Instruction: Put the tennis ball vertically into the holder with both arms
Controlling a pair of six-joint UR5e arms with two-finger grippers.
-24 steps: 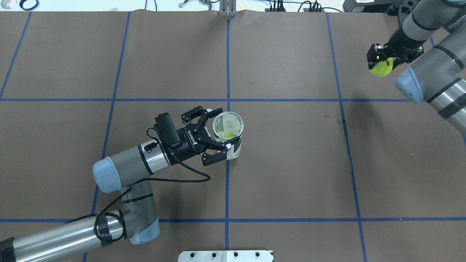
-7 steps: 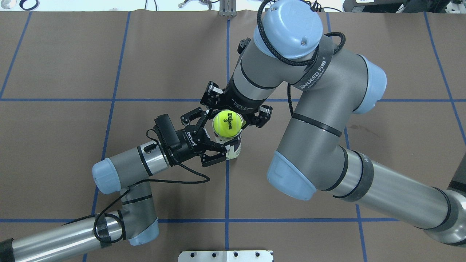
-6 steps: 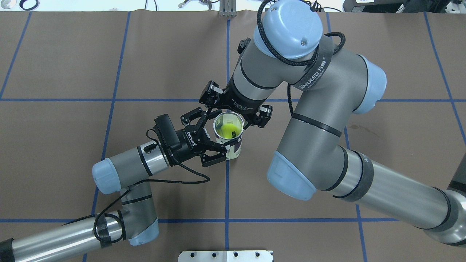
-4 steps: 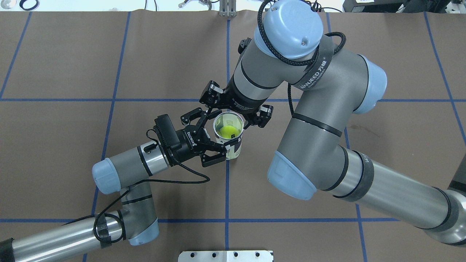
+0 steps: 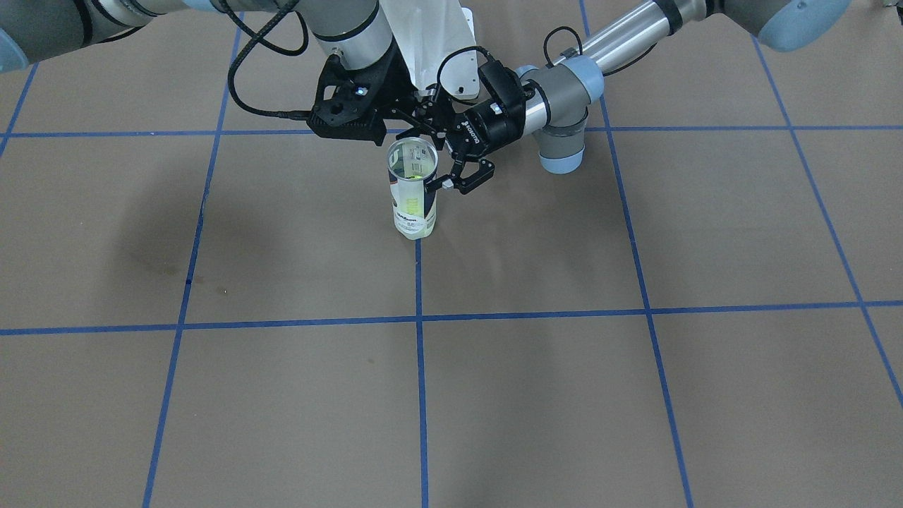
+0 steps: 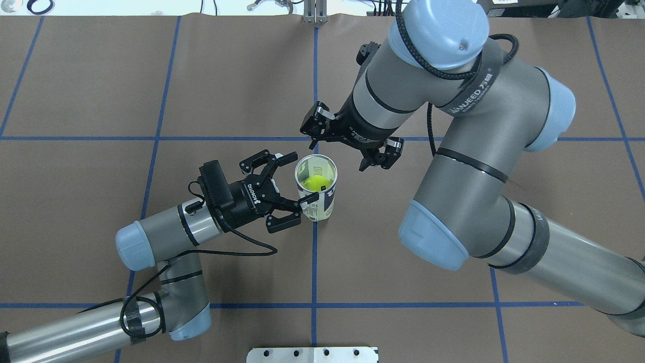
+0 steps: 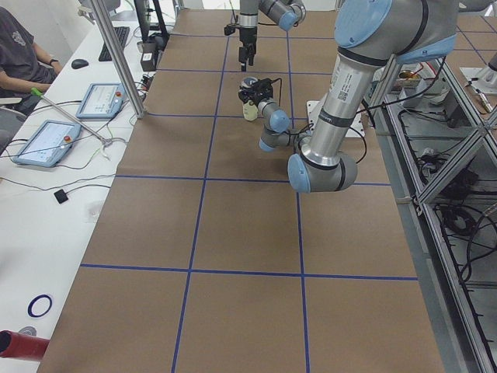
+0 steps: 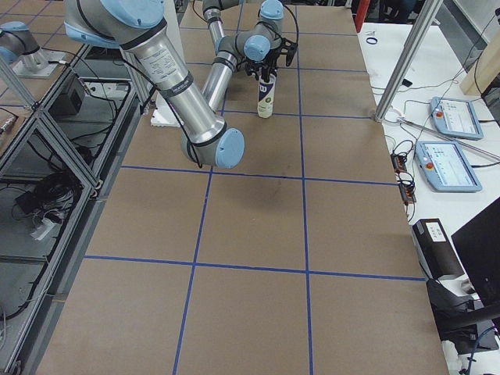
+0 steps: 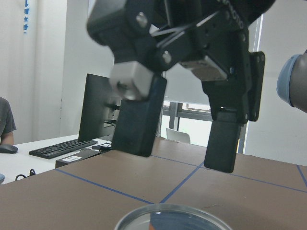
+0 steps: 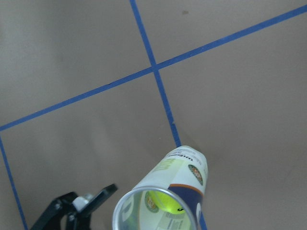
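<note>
On my feed the clear plastic tennis-ball can (image 8: 266,98) shows its large white "W" on a navy-and-white label, though the smaller print on it is too fine for me to read. The left gripper (image 6: 303,177) carries "ROBOTIQ" in white on its black body, and a strap on the right arm (image 6: 453,151) reads "WANJEED". The left gripper's jaws are spread wider than the can and reach to either side of it, not clamped. One white-tipped fingertip (image 5: 429,186) sits right at the can's side, but I cannot tell whether it actually touches. The can stands upright on the brown paper bench (image 6: 75,75), on a blue tape line, straight out in front of that gripper's palm. A yellow-green tennis ball (image 6: 316,182) lies inside the can, well below its open rim. The right gripper (image 9: 178,143) hangs pointing down, above the can and a little to its far side. Its two black fingers (image 9: 136,117) are parted with nothing between them, and the can's rim lies below the fingertips.
</note>
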